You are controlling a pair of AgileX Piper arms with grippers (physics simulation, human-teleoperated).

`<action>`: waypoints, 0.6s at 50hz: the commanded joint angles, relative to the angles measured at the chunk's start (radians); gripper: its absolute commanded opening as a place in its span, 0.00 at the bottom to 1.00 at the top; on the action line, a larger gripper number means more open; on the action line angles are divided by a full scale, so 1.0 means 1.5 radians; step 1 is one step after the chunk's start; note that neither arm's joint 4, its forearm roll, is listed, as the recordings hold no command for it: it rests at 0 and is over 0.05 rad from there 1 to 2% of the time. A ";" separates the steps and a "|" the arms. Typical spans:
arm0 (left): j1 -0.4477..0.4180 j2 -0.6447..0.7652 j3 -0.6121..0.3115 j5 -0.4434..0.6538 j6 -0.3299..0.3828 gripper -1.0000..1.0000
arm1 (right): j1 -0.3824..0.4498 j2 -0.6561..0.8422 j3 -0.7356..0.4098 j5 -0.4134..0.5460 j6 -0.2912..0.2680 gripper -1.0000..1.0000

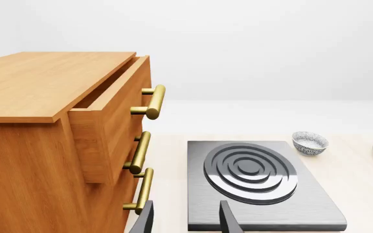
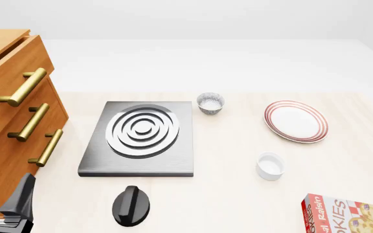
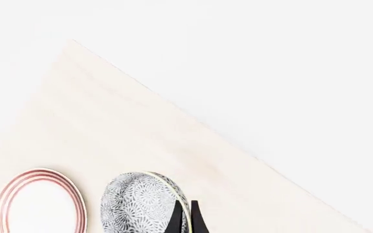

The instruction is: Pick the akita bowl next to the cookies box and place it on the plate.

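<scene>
Speckled bowl [image 3: 144,204] hangs tilted, its rim pinched in the right gripper's [image 3: 185,216] jaws, beside the plate [image 3: 39,201] at lower left. Left gripper [image 1: 185,218] hovers, jaws spread, left of the stove [image 1: 258,187].

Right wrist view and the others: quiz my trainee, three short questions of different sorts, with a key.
1. True or false: the right gripper pinches the rim of a speckled bowl.
2. What sits by the far right corner of the stove in the front view? A) mug B) second bowl C) spoon
3. Fill in: the top drawer is ___.
Key: 1 true; 2 B; 3 open.
</scene>
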 commanded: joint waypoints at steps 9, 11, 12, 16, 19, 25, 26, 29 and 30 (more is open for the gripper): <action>0.000 0.000 0.000 0.000 0.000 1.00 | 0.008 -0.025 0.024 0.005 0.102 0.00; 0.000 0.000 0.000 0.000 0.000 1.00 | 0.012 -0.027 0.026 0.004 0.108 0.00; 0.000 0.000 0.000 0.000 0.000 1.00 | 0.023 -0.031 0.033 0.002 0.120 0.00; 0.000 0.000 0.000 0.000 0.000 1.00 | 0.044 -0.036 0.036 -0.002 0.132 0.00; 0.000 0.000 0.000 0.000 0.000 1.00 | 0.081 -0.049 0.063 -0.021 0.176 0.00; 0.000 0.000 0.000 0.000 0.000 1.00 | 0.106 -0.048 0.085 -0.040 0.198 0.00; 0.000 0.000 0.000 0.000 0.000 1.00 | 0.112 -0.047 0.091 -0.047 0.205 0.00; 0.000 0.000 0.000 0.000 0.000 1.00 | 0.129 -0.051 0.112 -0.066 0.231 0.00; 0.000 0.000 0.000 0.000 0.000 1.00 | 0.129 -0.051 0.112 -0.066 0.231 0.00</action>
